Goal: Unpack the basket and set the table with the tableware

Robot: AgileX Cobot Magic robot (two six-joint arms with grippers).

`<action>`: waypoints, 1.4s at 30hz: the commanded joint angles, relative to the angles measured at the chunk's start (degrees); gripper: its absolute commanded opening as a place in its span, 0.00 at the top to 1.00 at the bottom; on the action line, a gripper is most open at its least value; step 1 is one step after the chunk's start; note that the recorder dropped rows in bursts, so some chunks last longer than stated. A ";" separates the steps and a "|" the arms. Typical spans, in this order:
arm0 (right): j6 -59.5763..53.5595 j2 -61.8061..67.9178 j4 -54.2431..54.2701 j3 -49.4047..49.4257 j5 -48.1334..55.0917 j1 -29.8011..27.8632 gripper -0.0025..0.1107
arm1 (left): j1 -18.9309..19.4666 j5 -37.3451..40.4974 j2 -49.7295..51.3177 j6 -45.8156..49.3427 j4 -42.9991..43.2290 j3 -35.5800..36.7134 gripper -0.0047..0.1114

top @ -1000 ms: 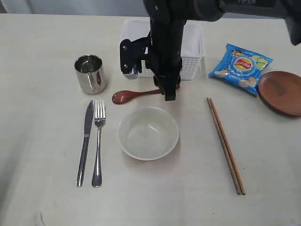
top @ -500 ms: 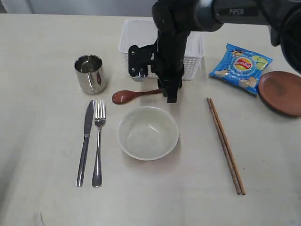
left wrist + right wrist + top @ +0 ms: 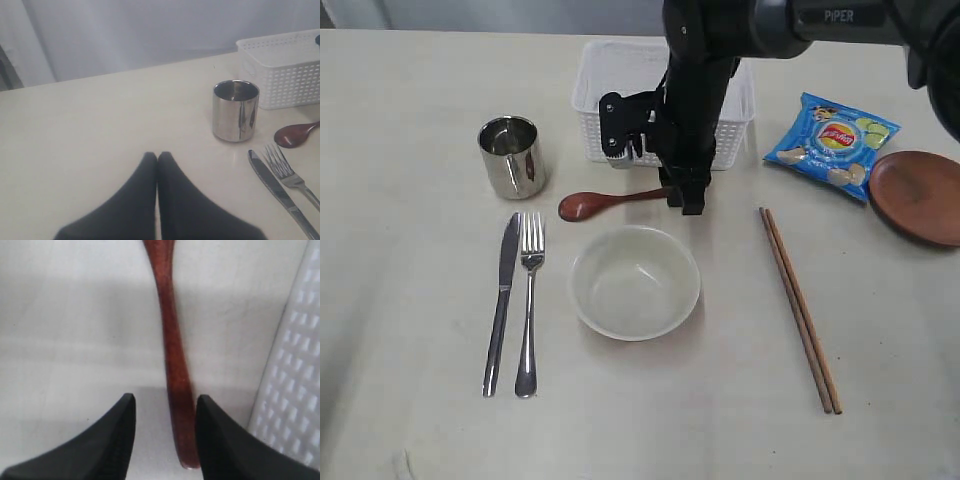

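The right hand [image 3: 691, 203] points fingertips-down at the tabletop [image 3: 410, 430] with its two fingers spread. The handle end of the reddish-brown spoon [image 3: 605, 203] lies between them, nearer one finger than the other, and is not pinched. The spoon rests flat on the tabletop, its bowl end stretching away from the hand toward the steel mug [image 3: 510, 156]. The white basket [image 3: 592, 125] stands just behind this hand, and the off-white bowl [image 3: 635, 283] sits just in front of it.

Since a second ago the arm and hand have come down a little toward the tabletop. The spoon, bowl, knife [image 3: 503, 300], fork [image 3: 528, 310], chopsticks [image 3: 800, 310] and brown plate [image 3: 920, 195] lie where they did.

The left hand [image 3: 157, 160] has its fingers pressed together on nothing, well above bare tabletop, with the mug, knife and fork ahead of it.
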 commanded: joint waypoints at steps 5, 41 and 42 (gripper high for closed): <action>-0.91 3.65 1.72 0.36 4.84 -0.51 0.65 | 0.14 -0.03 -0.22 -0.02 -0.49 0.16 0.96; 8.82 -8.77 0.44 0.25 -3.11 -0.51 0.98 | 0.14 -0.03 -0.22 -0.02 -0.49 0.16 0.96; 8.70 -9.22 0.44 0.25 -2.28 -0.77 0.98 | 0.14 -0.03 -0.22 -0.02 -0.49 0.16 0.96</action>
